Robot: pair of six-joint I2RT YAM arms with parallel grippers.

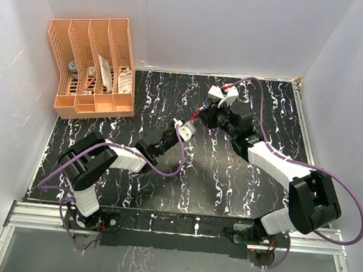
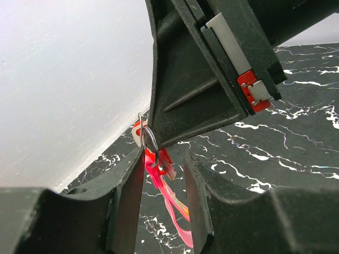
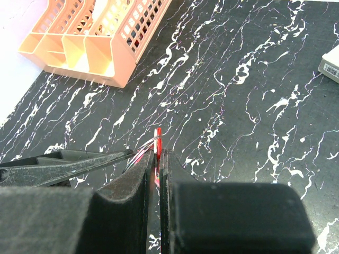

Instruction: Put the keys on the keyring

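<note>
- Left wrist view: the left gripper [image 2: 165, 159] is partly open. Its two fingers [image 2: 127, 201] stand apart on either side of the hanging keyring [image 2: 150, 142] and do not clamp it.
- The thin metal ring sits at the tip of the right gripper [image 3: 158, 153], raised above the bench [image 1: 227, 192]. The pink tag [image 2: 177, 219] dangles down through the gap between the left fingers.
- A red-headed key [image 2: 160, 157] hangs just under the ring, close against the tag.
- Right wrist view: the right gripper is closed tight on the keyring. A thin red sliver shows edge-on in the pinch, and whether it is key head or tag I cannot tell. The wire loop juts out to the left.
- Top view: both grippers meet over the middle of the bench. A white box [image 1: 224, 92] lies just behind the right one, and an orange file rack [image 1: 91, 69] stands in the far left corner.
</note>
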